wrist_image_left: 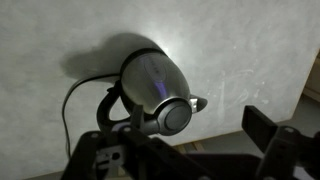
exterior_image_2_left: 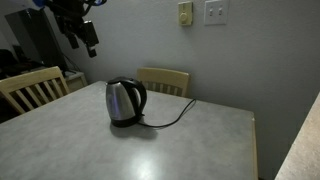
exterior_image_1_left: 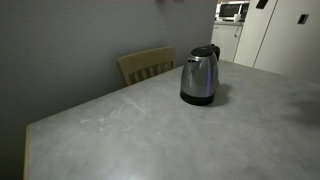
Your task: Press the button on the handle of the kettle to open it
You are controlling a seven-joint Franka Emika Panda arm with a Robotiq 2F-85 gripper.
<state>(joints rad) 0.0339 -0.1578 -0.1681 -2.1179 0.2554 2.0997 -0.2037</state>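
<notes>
My gripper (exterior_image_2_left: 85, 40) is spread wide and empty, with the kettle (wrist_image_left: 155, 85) well below it. I can't tell the button from the handle (wrist_image_left: 118, 108). Risks: an off-target press tips the kettle or snags the cord (exterior_image_2_left: 172, 120). Bare table (exterior_image_2_left: 215, 145) all round, wall (exterior_image_2_left: 250, 60) farther off.

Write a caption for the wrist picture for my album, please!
A shiny steel kettle with its black handle and cord, seen from above on a pale grey table.
</notes>
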